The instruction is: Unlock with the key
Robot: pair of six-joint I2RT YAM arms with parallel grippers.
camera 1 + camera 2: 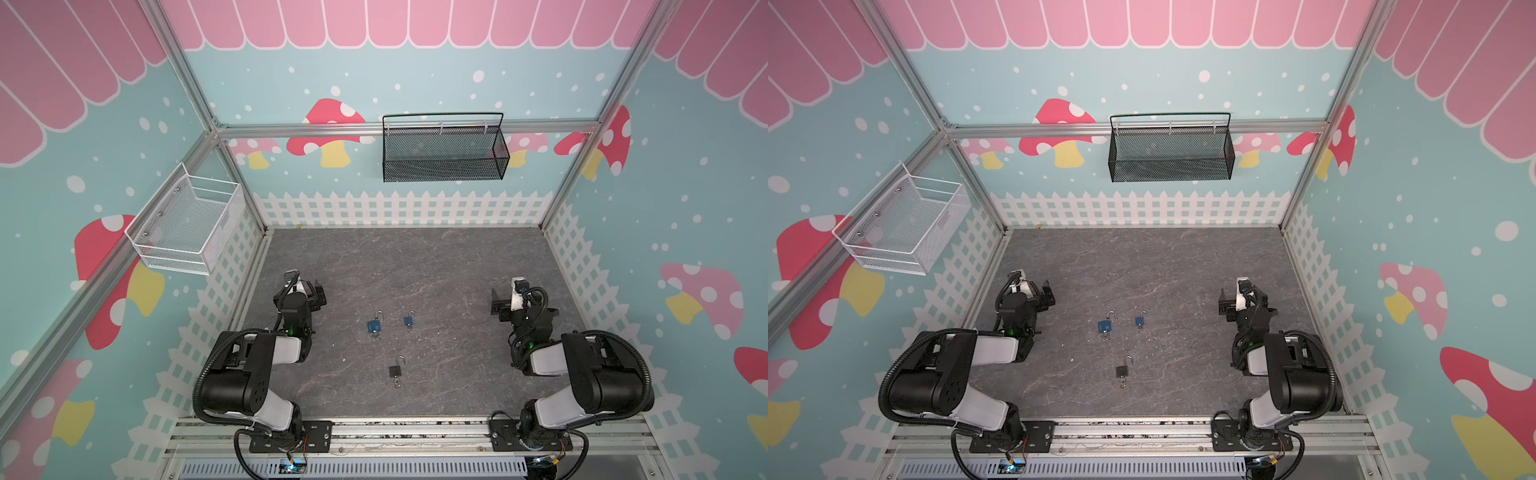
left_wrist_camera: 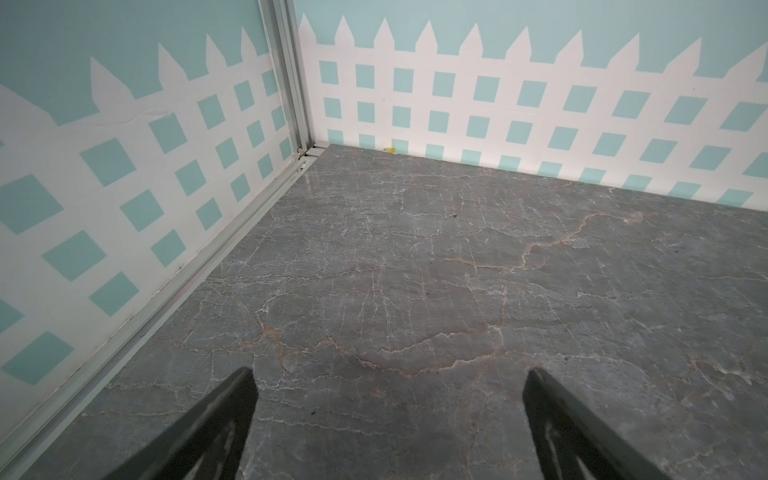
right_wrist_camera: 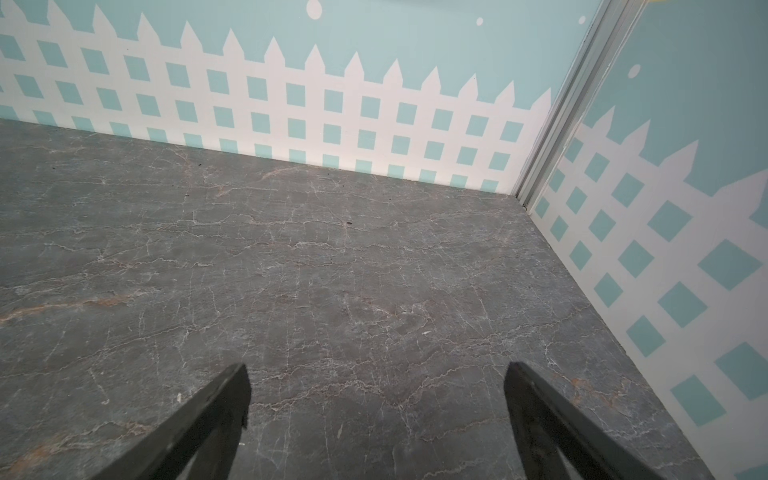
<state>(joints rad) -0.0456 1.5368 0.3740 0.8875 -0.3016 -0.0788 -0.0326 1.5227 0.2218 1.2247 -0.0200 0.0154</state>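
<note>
The counter [image 1: 415,270] is dark grey marble, veined white and rust. The larger padlock [image 1: 374,325] and the smaller padlock [image 1: 409,321] have blue bodies; the third padlock [image 1: 395,370] is black. The walls [image 1: 415,75] are teal with white dots, a white picket fence, red and pink mushrooms, and pink scallops. The long basket [image 1: 444,153] is black mesh, the square basket [image 1: 187,224] white mesh.

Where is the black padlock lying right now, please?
In both top views the black padlock lies near the middle of the grey table, apart from and nearer the arms' bases than the larger blue padlock and smaller blue padlock.
</note>
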